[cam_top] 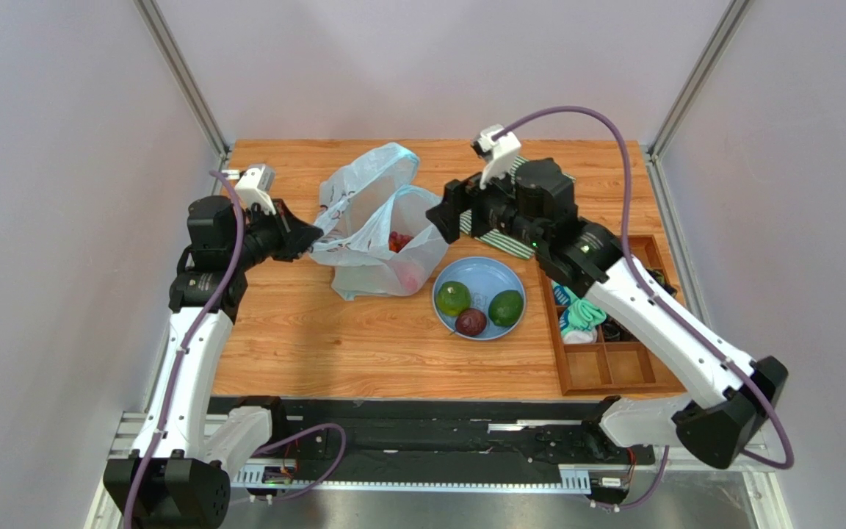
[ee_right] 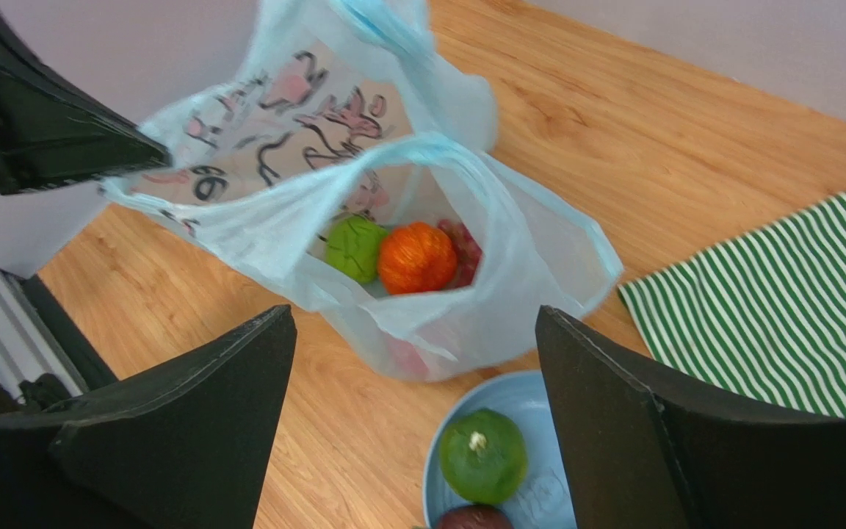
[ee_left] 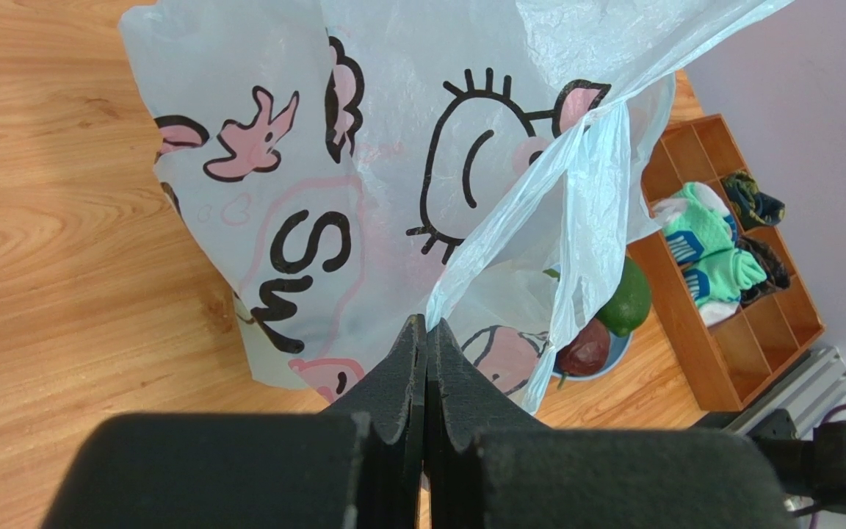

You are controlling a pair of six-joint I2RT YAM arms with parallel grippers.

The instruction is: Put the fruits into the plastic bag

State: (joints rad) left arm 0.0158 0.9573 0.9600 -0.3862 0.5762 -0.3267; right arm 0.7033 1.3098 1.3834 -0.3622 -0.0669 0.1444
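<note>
The plastic bag (cam_top: 378, 226) stands open at mid table, printed with pink cartoons (ee_left: 317, 220). My left gripper (ee_left: 426, 322) is shut on one of its handles, holding the mouth up from the left. Inside lie a bright green fruit (ee_right: 356, 247), an orange one (ee_right: 418, 258) and red-purple grapes (ee_right: 463, 248). My right gripper (ee_right: 414, 320) hangs open and empty over the bag's right edge. On the blue plate (cam_top: 483, 271) rest a green fruit (cam_top: 452, 298), a dark purple one (cam_top: 470, 321) and a dark green one (cam_top: 506, 308).
A green striped cloth (cam_top: 510, 237) lies behind the plate, under the right arm. A wooden compartment tray (cam_top: 604, 369) with folded socks (cam_top: 582, 314) sits along the right edge of the table.
</note>
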